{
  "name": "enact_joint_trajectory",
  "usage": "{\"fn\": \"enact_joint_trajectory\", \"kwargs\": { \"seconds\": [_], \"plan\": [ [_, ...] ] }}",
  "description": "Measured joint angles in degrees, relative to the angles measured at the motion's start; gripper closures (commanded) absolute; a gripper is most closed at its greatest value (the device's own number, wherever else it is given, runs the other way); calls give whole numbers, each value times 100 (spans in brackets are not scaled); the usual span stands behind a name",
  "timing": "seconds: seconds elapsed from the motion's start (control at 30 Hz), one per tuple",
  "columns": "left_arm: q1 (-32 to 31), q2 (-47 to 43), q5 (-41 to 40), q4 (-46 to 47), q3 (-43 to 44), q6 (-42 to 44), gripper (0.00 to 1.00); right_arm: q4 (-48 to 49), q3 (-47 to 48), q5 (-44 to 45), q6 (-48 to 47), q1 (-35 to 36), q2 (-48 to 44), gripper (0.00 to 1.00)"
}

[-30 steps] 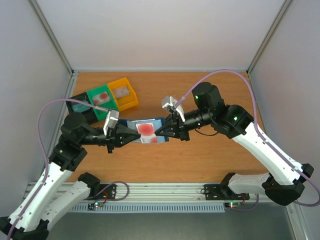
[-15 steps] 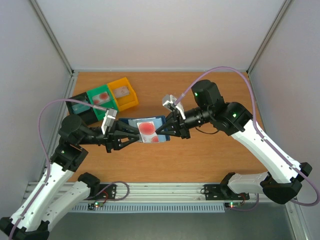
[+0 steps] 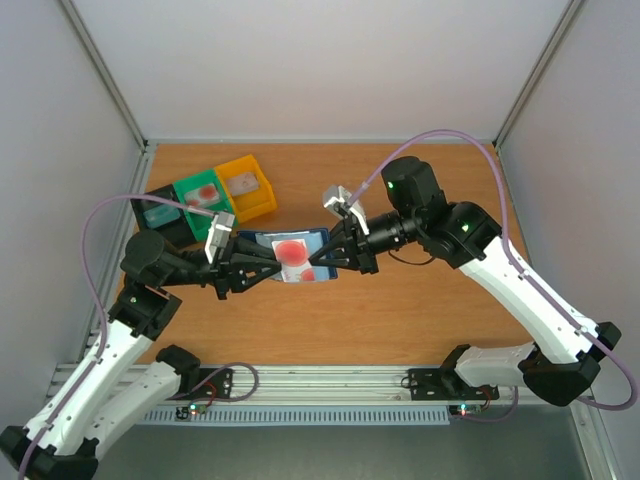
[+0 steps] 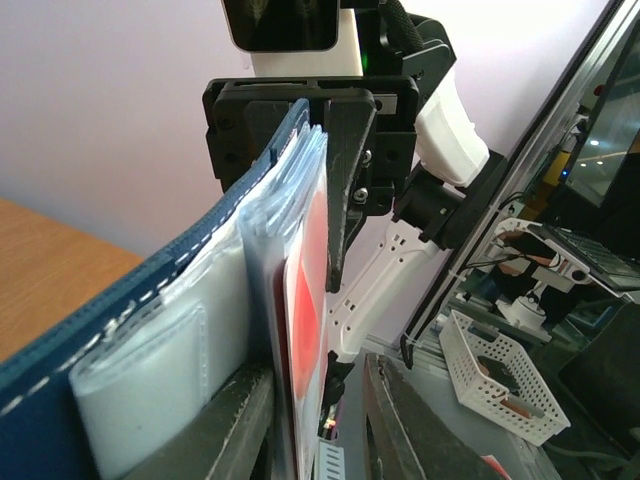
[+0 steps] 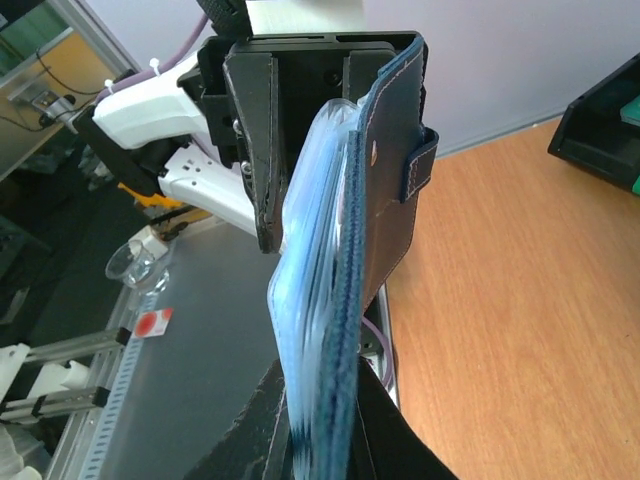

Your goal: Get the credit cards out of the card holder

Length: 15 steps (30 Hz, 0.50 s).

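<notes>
Beyond: black bin (image 3: 158, 214), green bin (image 3: 204, 199), yellow bin (image 3: 248, 187).
Blocking: my right gripper (image 3: 317, 263) pinches the card holder (image 3: 262, 243); my left gripper (image 3: 274, 268) straddles it, spread.
Left wrist alone: red credit card (image 4: 310, 280) edge-on in a clear pocket.

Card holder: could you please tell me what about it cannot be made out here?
- Card count: card holder edge-on in both wrist views, too small from above.
- Red card print: too small in the top view.
- What lies behind that card: covered by it in the top view.
</notes>
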Motion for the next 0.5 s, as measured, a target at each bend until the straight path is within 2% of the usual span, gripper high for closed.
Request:
{"fn": "enact_joint_trajectory", "kwargs": {
  "seconds": [0.07,0.13,0.4,0.5],
  "plan": [
    [-13,24,-7,66,-35,-44,84,11,0,-35,0,-2,33,98],
    [-44,42,-7,116,-74,-46,98,-15,0,-61,0,-7,39,99],
    [-151,-35,-83,-13,-107,116,100,-116,-33,-120,-35,2,-35,98],
    [-184,-107,-118,-275,-83,317,100,-186,-46,-9,-114,22,-61,95]
  ]
}}
